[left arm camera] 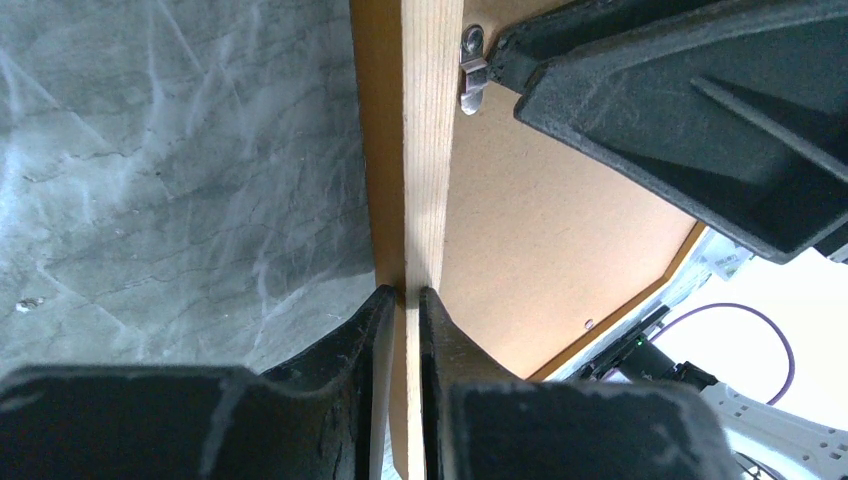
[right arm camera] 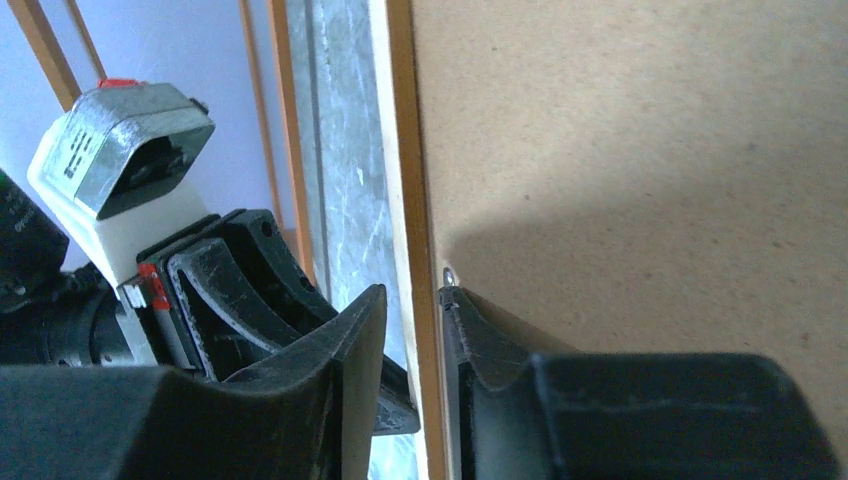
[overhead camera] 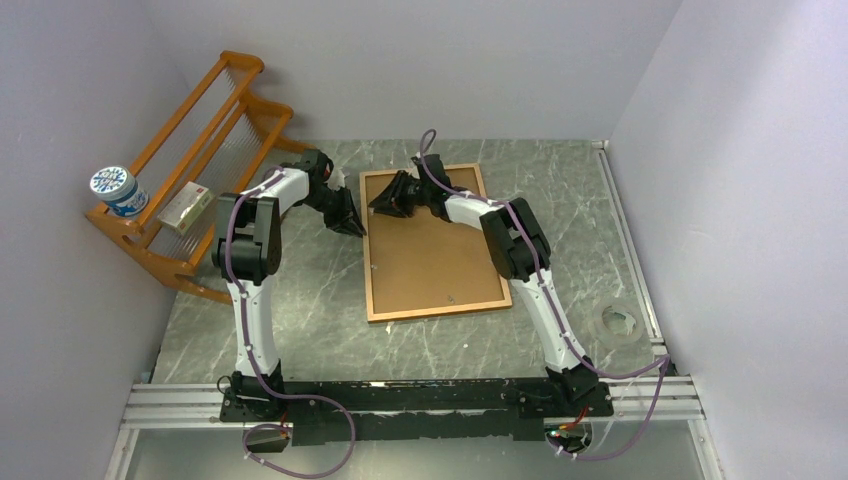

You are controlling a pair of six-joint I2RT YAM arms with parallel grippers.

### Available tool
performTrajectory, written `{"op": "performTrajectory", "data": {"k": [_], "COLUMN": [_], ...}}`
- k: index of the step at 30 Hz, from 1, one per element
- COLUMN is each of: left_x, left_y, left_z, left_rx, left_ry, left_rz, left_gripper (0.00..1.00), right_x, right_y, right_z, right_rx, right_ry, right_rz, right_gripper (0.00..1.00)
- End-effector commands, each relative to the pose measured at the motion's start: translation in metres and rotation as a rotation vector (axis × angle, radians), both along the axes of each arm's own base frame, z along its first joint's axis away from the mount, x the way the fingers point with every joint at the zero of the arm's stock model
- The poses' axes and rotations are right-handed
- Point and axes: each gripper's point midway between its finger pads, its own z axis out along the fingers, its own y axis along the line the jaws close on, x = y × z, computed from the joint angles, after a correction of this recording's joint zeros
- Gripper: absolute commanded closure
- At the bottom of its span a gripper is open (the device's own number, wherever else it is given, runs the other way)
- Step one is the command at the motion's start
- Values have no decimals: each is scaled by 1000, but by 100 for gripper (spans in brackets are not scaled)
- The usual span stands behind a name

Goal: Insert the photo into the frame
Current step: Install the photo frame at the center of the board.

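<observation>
The frame lies back-up on the table, with its brown backing board showing. The photo is hidden. My left gripper sits at the frame's left rail near the far corner. In the left wrist view it is shut on the pale wooden rail, next to a metal clip. My right gripper reaches over the same corner from the right. It is on the board side of the orange rail. One finger touches the board at a clip, and the other is held above the board.
An orange wooden rack stands at the back left, holding a blue-and-white tin and a small box. A clear tape roll lies near the right wall. The two grippers are close together at the frame's corner.
</observation>
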Motion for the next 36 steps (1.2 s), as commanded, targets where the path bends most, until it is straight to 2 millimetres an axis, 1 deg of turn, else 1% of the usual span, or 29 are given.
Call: {"op": "performTrajectory", "data": {"k": [1, 3, 6, 10, 12, 16, 17, 19, 23, 26, 30, 32, 36], "left_x": [-24, -24, -22, -20, -19, -17, -17, -17, -15, -14, -14, -16, -19], "left_y": [25, 25, 24, 21, 21, 21, 21, 20, 16, 14, 13, 12, 10], "left_z": [-58, -58, -57, -56, -56, -55, -55, -54, -53, -52, -53, -55, -58], "left_rx": [183, 181, 177, 161, 160, 165, 162, 156, 133, 122, 111, 107, 91], "left_ry": [104, 105, 100, 93, 92, 87, 85, 83, 78, 73, 76, 82, 98], "left_rz": [-31, -31, -30, -24, -22, -18, -17, -14, -15, -14, -15, -18, -26], "left_gripper": [81, 80, 77, 70, 67, 63, 62, 59, 55, 55, 62, 65, 69], "right_x": [-31, -33, -32, -30, -30, -32, -33, -33, -32, -33, -34, -32, -28], "right_y": [8, 7, 1, -7, -10, -17, -17, -20, -24, -16, -9, -6, 0], "right_z": [-26, -26, -27, -30, -31, -35, -36, -36, -31, -31, -40, -40, -40], "right_rx": [-61, -74, -151, -243, -287, -350, -355, -377, -415, -372, -344, -325, -295], "right_ry": [173, 181, 157, 126, 110, 102, 102, 98, 67, 63, 76, 65, 48], "right_rz": [-20, -22, -32, -45, -46, -48, -46, -49, -56, -32, -3, 6, 21], "right_gripper": [71, 72, 71, 60, 58, 57, 59, 62, 62, 62, 66, 68, 68]}}
